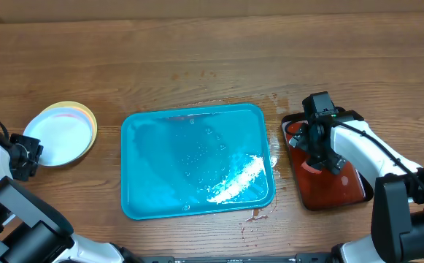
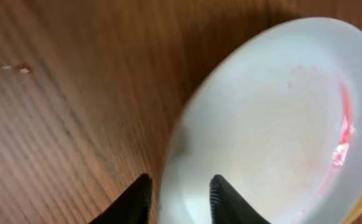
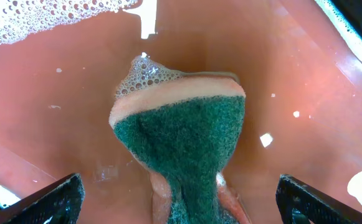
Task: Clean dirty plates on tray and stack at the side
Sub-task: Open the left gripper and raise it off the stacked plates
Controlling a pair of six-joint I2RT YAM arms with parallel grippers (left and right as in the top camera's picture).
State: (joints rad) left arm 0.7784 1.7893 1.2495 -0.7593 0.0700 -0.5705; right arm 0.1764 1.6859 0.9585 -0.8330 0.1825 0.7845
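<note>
Clearly, the biggest thing here is the brown wooden table [image 1: 197, 58]. In its middle lies the blue tray [image 1: 153, 168], which carries only water and white foam, no plate. To the right of it stands a small black tray [image 1: 339, 186] with a red, wet bottom.

The plates [image 1: 60, 134] are all stacked on the bare table, left of the blue tray and apart from it. The top plate [image 2: 274, 124] is whitish and has a thin red streak near its far rim; a yellow plate shows under it. I judge the plates to be light, stiff plastic, and probably wet, so they will slip easily and the stack may slide if it is pushed. The best place to take one is the raised rim, one finger above and one below.

The sponge [image 3: 181, 130], green rough side up, lies foamy in the black tray. It is soft and heavy with water, and it will squash when it is squeezed.

The left gripper [image 2: 179, 199] has its fingers parted a little around the near rim of the top plate and seems not to press it. The right gripper [image 3: 181, 193] is spread wide above the sponge and touches nothing.
</note>
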